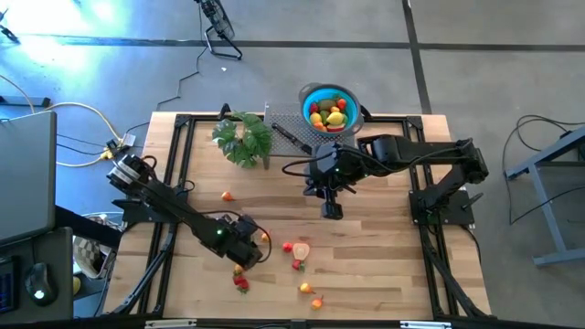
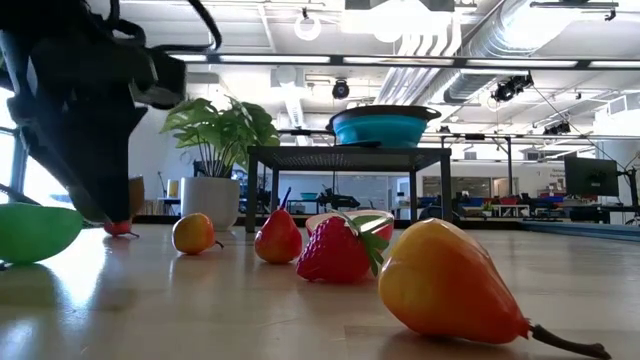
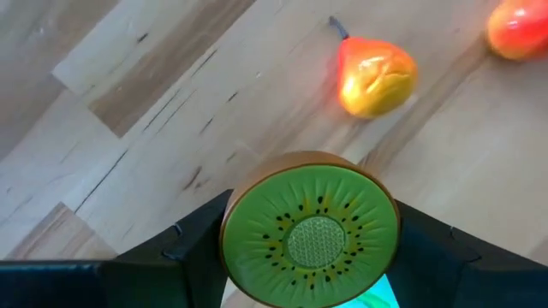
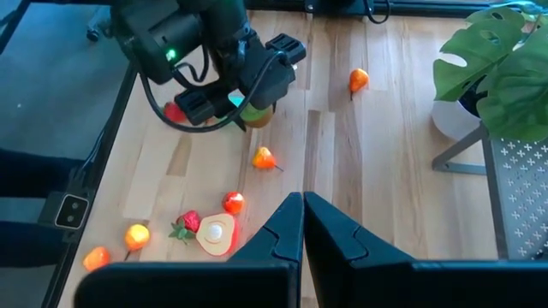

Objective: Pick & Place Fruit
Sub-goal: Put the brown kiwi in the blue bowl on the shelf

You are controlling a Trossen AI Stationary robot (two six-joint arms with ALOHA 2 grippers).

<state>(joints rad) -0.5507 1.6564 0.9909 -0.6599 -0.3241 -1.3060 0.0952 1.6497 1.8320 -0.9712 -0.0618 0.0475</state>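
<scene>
Kiwi half (image 3: 310,229), green cut face showing, sits clamped between the left hand (image 1: 249,249)'s dark fingers (image 3: 184,248), low over the near-left tabletop (image 1: 384,265). To do this well, I'd say lift it straight up before swinging toward the blue bowl (image 1: 311,95) on the mesh stand at the far edge, clearing the strawberries (image 1: 241,283) and pears (image 1: 306,289) scattered close by. The right hand (image 1: 331,208) hangs mid-tabletop, fingers pressed together, empty.

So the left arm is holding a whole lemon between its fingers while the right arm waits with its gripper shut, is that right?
Not quite: the left gripper holds a halved kiwi, green cut face showing, not a lemon. The left wrist view shows it. The right gripper is indeed shut, waiting.
</scene>
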